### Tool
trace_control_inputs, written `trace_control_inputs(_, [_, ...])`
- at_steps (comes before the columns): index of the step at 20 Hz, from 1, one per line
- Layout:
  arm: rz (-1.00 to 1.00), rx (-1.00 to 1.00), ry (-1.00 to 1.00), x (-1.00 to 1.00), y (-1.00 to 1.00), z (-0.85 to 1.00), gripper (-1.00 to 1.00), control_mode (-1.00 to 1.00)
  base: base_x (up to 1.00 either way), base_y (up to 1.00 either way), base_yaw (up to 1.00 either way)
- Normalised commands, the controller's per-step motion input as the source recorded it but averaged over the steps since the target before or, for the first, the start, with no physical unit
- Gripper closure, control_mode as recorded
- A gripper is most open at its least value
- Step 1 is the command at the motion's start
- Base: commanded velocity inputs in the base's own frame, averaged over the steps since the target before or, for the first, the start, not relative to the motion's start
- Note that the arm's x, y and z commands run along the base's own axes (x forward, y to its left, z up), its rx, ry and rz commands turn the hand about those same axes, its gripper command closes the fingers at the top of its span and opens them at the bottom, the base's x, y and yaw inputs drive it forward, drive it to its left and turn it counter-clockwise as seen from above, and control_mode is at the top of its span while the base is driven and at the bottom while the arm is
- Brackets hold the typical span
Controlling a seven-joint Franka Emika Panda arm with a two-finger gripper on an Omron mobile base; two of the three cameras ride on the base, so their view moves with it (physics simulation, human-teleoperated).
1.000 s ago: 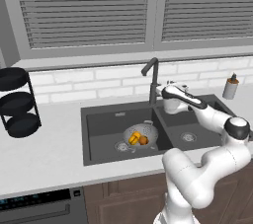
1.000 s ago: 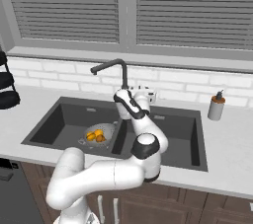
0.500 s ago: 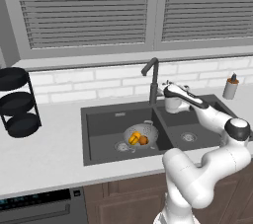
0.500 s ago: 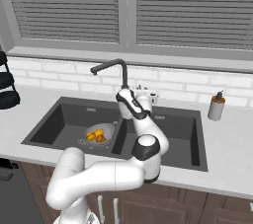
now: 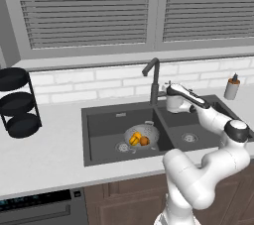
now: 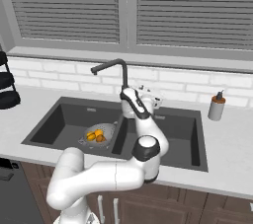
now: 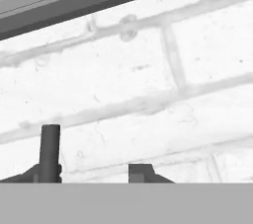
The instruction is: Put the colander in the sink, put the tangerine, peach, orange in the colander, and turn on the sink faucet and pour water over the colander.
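Base views flank sink (image 5: pixel 149 120); hand view close on wall.

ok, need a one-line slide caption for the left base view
Colander with fruit sits in the sink's left basin; gripper reaches beside the faucet, no water running.

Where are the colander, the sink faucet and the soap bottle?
colander (image 5: pixel 148 132): left base view, on its metal rim.
sink faucet (image 5: pixel 155 81): left base view, on its upright neck.
soap bottle (image 6: pixel 216 109): right base view, on its body.

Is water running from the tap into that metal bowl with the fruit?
No, the sink faucet shows no stream, and the colander sits in the sink with dry fruit.
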Motion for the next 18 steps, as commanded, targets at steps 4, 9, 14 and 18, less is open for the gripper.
trace_control_inputs(4, [-0.44, 0.29, 0.11, 0.17, -1.0, 0.0, 1.0, -1.0, 0.0, 0.0, 0.0])
trace_control_inputs(9, [-0.31, 0.39, 0.04, -0.17, -1.0, 0.36, 1.0, -1.0, 0.0, 0.0, 0.0])
trace_control_inputs(14, [-0.12, 0.36, -0.27, -0.98, -0.72, 0.89, 1.0, -1.0, 0.0, 0.0, 0.0])
trace_control_inputs(18, [-0.22, 0.07, -0.36, -1.0, -0.1, 0.08, 1.0, -1.0, 0.0, 0.0, 0.0])
